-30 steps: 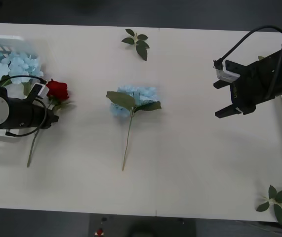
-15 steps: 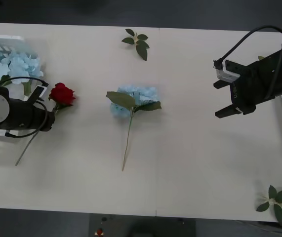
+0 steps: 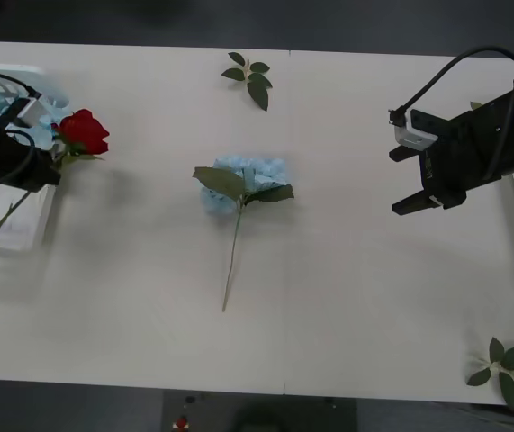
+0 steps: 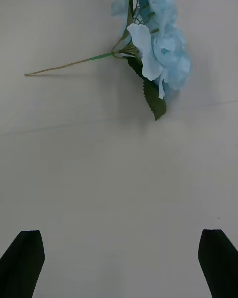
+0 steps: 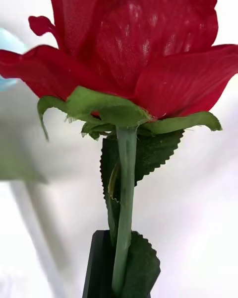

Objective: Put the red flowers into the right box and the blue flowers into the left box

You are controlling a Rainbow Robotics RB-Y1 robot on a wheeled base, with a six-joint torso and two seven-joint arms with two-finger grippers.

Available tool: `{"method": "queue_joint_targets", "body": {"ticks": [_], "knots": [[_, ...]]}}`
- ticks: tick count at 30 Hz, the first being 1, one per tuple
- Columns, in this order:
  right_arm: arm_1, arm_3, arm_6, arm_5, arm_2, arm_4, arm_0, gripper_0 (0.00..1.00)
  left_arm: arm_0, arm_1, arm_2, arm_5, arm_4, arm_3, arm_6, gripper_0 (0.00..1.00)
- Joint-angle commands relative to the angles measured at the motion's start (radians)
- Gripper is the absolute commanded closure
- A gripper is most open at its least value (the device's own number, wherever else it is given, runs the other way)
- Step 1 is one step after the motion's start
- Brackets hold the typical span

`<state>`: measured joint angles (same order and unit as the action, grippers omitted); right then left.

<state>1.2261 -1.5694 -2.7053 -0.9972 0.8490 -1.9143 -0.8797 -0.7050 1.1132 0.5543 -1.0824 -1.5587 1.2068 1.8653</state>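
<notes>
Left gripper [image 3: 45, 166] clamped on rose [image 3: 83, 131]

The right gripper [image 3: 411, 176] is a blocky black unit with two short black fingers, a small white and grey module on its upper side, and a thick black cable arching up from it. The left gripper [image 3: 42, 160] is also black, carrying a small white block and looping black cables.

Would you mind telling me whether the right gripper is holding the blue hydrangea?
No, the right gripper is open and empty, and the blue hydrangea lies apart from it on the table.
</notes>
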Motion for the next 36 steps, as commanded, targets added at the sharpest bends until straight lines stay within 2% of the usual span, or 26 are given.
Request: {"method": "queue_joint_targets", "body": {"ticks": [1,7,8,9,15,22,27,30,36], "knots": [[0.015,0.0,0.0,0.003,-0.018,-0.008,-0.008,0.09,-0.013,0.06,-0.108,-0.114,0.005,0.016,0.034,1.0],[0.015,0.0,0.0,0.003,-0.018,-0.008,-0.008,0.09,0.021,0.065,-0.34,-0.271,-0.012,0.016,0.057,1.0],[0.015,0.0,0.0,0.003,-0.018,-0.008,-0.008,0.09,0.025,0.065,-0.361,-0.28,-0.017,0.016,0.06,1.0],[-0.016,0.006,0.0,0.005,0.002,-0.006,0.031,0.09,0.033,0.065,-0.399,-0.298,-0.029,0.016,0.066,1.0],[-0.011,0.008,0.0,0.019,-0.044,-0.112,0.03,0.09,0.076,0.043,-0.548,-0.32,-0.164,0.016,0.144,1.0],[0.081,0.006,0.0,-0.077,-0.157,-0.39,0.027,0.09,0.113,-0.023,-0.594,-0.284,-0.383,0.014,0.272,1.0],[0.116,0.003,0.007,-0.09,-0.166,-0.635,0.024,0.09,0.141,-0.101,-0.596,-0.226,-0.528,0.014,0.4,1.0],[0.093,-0.009,0.108,-0.049,-0.166,-0.687,0.024,0.09,0.148,-0.161,-0.594,-0.197,-0.584,0.014,0.486,1.0],[0.035,-0.083,0.305,0.111,-0.117,-0.629,0.024,0.09,0.153,-0.247,-0.594,-0.134,-0.638,0.014,0.598,1.0]]}}
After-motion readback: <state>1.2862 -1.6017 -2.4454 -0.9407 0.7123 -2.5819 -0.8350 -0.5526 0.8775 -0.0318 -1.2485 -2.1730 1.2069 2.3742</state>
